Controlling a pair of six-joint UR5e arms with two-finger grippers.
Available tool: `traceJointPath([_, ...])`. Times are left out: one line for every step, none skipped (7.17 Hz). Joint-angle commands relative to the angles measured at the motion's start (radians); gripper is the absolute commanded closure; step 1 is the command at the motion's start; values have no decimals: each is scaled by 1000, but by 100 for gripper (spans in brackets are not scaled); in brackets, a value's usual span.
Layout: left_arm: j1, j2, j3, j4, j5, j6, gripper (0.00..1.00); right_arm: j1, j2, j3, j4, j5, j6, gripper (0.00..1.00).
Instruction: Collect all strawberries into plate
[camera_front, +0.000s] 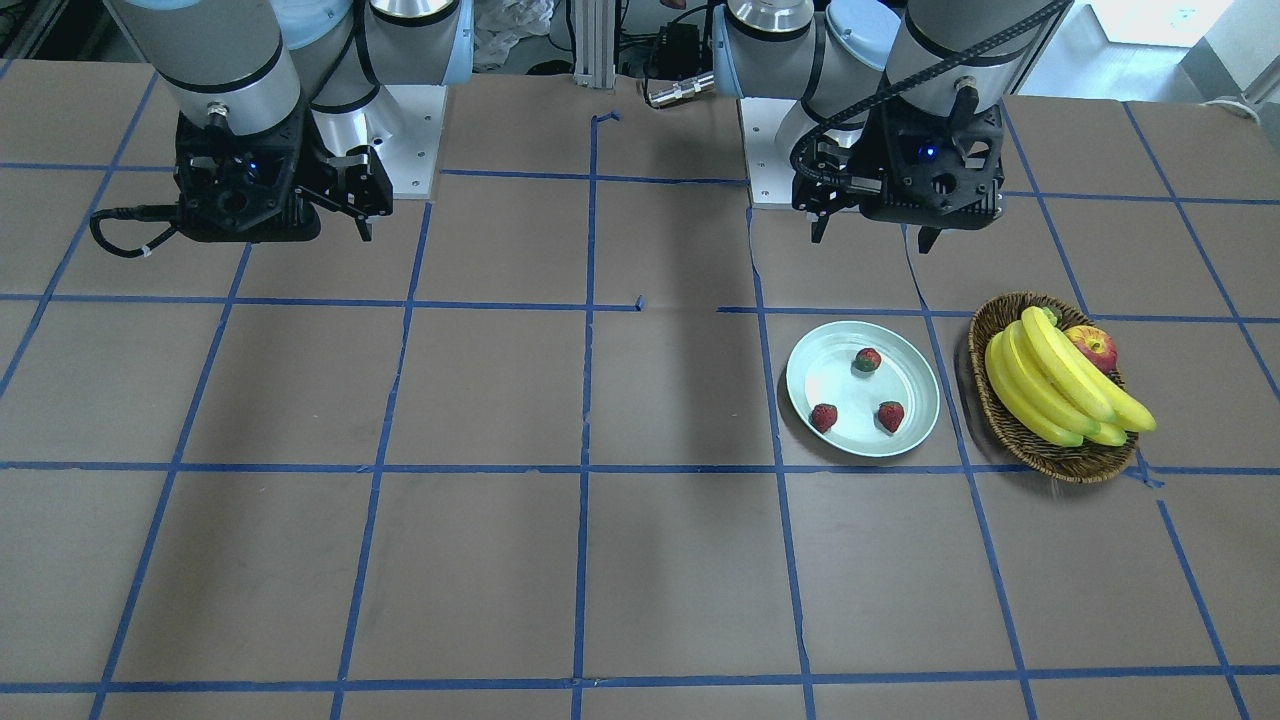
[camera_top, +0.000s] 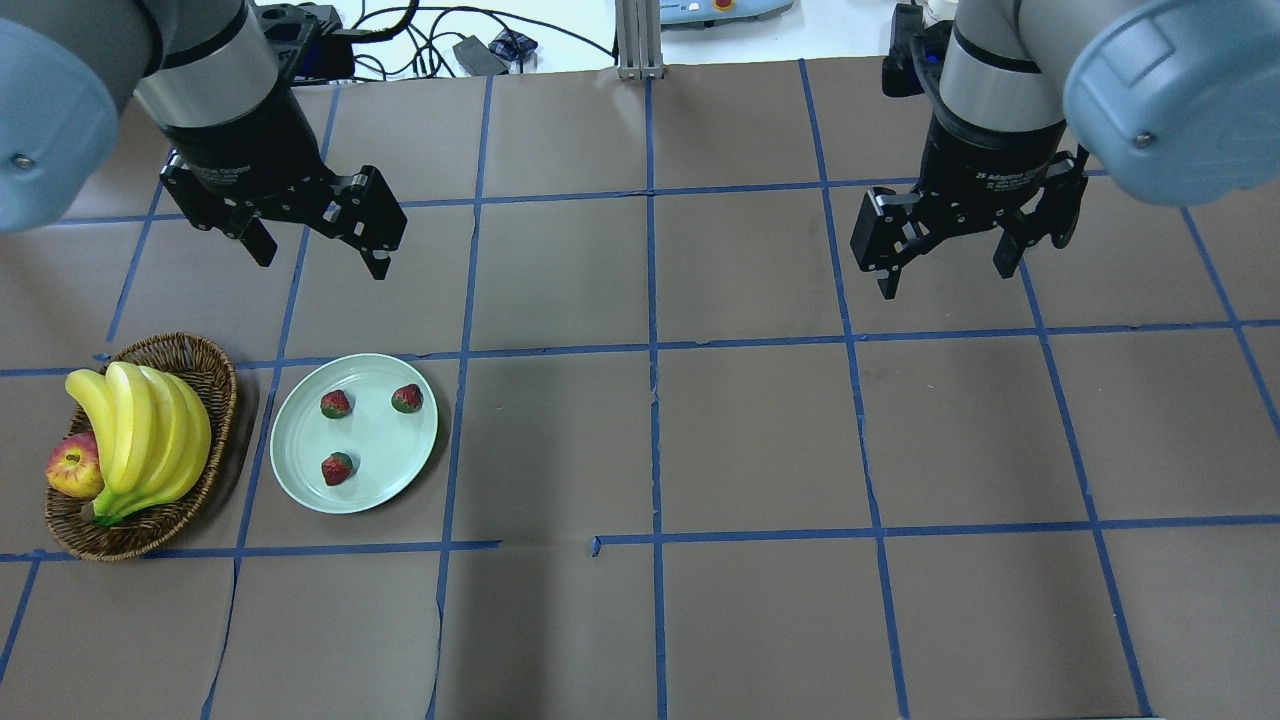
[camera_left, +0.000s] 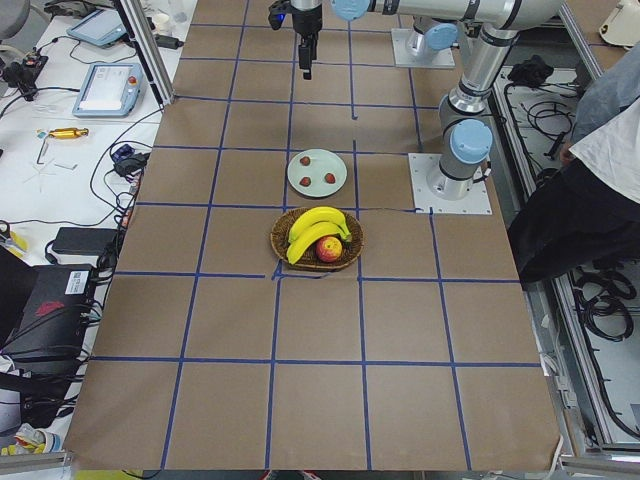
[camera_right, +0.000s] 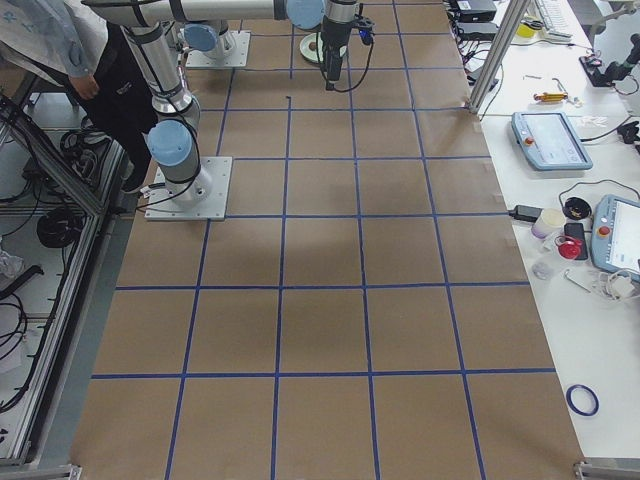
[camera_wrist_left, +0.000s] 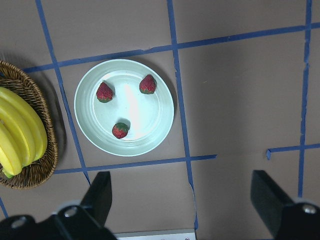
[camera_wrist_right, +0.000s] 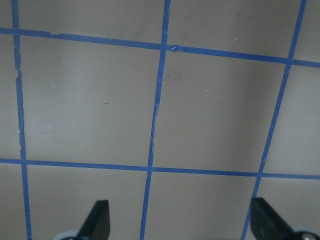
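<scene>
A: Checking the plate (camera_top: 380, 445) first. Counting three strawberries (camera_top: 336, 404) lying inside its rim, well apart from one another.

B: Agreeing. Scanning the brown table (camera_top: 750, 430) and finding no stray berry on it. Looking into the wicker basket (camera_top: 215, 370) just beside the plate and finding only bananas (camera_top: 140, 430) and an apple (camera_top: 72, 468).

A: Turning to the left gripper (camera_top: 322, 262). Hanging raised above the table near the plate, spread wide, pinching nothing.

B: Same for the right gripper (camera_top: 945, 280). Hovering well apart from the plate over bare table, likewise spread wide and carrying nothing.

A: Judging the collecting as probably done, then. Treating the step in hand as a final check rather than another pick.

B: Doing that well by confirming the count in the left wrist view, which is looking down on all three berries at once, before calling it finished.

A: And, if moving at all, lifting or pulling back without dipping toward the plate. Avoiding any nudge to the rim, and so any risk of rolling a berry out.

B: Leaving the apple alone too. Guarding against taking it for a strawberry, probably the one likely slip here, given the shared red colour.
</scene>
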Motion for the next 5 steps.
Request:
traceJointPath([24,28,4,2,10,51,0,-26,0,1,-7,6,-23,0])
traceJointPath([14,28,-2,-1,0,48,0,-26,0,1,-4,6,-31,0])
traceJointPath([7,25,-2,1,-11,18,0,-26,1,7,-3,6,-31,0])
traceJointPath([7,25,-6,2,-32,-63,0,-26,-2,10,0,7,-26,0])
traceJointPath([1,13,-34,34,-48,-137,1,-26,-5,8,4,6,-29,0])
